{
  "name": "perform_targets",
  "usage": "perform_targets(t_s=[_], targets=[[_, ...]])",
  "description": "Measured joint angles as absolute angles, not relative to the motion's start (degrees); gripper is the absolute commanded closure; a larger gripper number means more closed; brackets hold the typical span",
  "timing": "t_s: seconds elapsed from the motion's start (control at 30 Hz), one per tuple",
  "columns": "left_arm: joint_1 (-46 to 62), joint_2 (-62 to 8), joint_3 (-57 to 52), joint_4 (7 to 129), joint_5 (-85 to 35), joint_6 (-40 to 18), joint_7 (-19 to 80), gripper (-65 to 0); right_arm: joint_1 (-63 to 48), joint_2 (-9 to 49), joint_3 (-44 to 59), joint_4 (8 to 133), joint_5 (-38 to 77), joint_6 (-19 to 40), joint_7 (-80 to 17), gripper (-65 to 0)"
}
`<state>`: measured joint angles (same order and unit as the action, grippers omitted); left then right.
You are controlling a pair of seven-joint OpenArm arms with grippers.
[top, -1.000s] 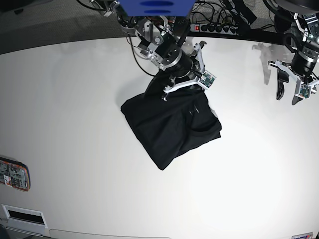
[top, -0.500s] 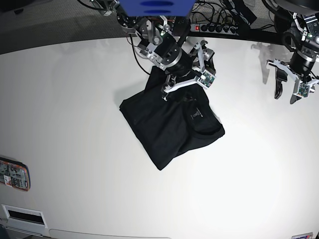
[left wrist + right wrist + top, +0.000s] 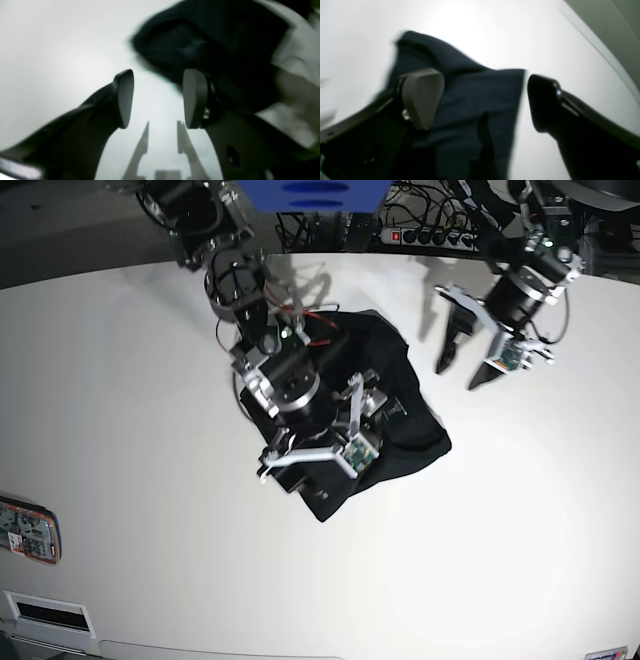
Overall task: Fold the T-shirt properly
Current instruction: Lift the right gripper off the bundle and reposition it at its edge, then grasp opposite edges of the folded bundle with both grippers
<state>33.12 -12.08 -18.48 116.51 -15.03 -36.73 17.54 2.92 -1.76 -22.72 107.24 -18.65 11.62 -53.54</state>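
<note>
I saw the shirt [image 3: 405, 395] lying bunched directly beneath my right gripper [image 3: 485, 100], its jaws spread wide, holding nothing; the left gripper [image 3: 157, 98] hung half-parted beside the shirt, empty.

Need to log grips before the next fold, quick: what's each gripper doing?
Left gripper: open, empty, beside the T-shirt.
Right gripper: open, empty, over the T-shirt.

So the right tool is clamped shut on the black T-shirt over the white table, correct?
Not quite. The right tool is open, its fingers spread above the black T-shirt, gripping nothing, as the right wrist view shows. The table is white.
</note>
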Motion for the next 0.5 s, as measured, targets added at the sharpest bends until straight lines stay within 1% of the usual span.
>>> perform_targets(t_s=[0.07, 0.17, 0.3, 0.37, 0.5], targets=[[33.1, -11.8, -15.0, 116.5, -15.2, -35.4, 20.2, -30.6, 7.1, -1.8, -21.1, 106.3, -15.7, 11.6, -53.9, -53.7], [33.0, -12.1, -12.6, 116.5, -15.2, -30.5, 21.4, -30.6, 12.5, -2.0, -18.0, 104.9, -10.5, 11.4, -52.7, -53.7], [32.8, -12.2, -10.1, 116.4, -15.0, -29.3, 21.9, -30.6, 16.2, -1.9, -14.7, 98.5, -6.7, 11.3, -53.3, -53.1], [32.2, -12.0, -9.5, 116.0, -15.1, -28.4, 21.9, -30.6, 17.4, -1.9, -14.4, 94.1, -5.5, 11.2, -53.0, -49.6], [30.8, -12.1, -8.5, 112.7, -15.0, -27.7, 21.9, -30.6, 19.9, -1.9, -14.5, 84.8, -2.5, 11.6, -51.7, -37.1]])
